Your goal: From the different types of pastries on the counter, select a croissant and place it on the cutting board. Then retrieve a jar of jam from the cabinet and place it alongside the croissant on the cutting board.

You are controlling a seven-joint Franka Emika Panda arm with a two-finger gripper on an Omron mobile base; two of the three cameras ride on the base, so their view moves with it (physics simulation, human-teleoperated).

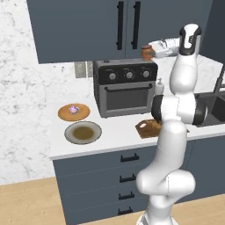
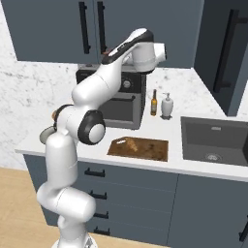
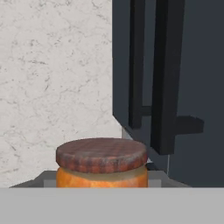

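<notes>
**Left base view: jam jar held high, cutting board waiting below**

In the left base view the jam jar is seen in the upper right of the frame, just in front of the closed cabinet doors and above the toaster oven. It is clamped in the gripper, whose jaws are drawn in against the jar's sides; in the hand view the jar sits at the bottom centre, its checked lid upright, with the dark cabinet handles to the right of it.

The cutting board is shown at the centre of the right base view, on the counter in front of the oven, with the croissant lying towards its left part. The first half of the task is judged done; the step in hand is judged to be the carrying of the jar down to the board.

For this to be done well, the jar should be kept upright and the grip kept firm while it is brought away from the cabinet front. The oven's top and front edge should be cleared before any descent is begun. The bare right part of the board is the better target, so that the croissant is not pressed. The small bottle and the soap dispenser behind the board should be given room. The jar should be set flat before the jaws are parted.
</notes>
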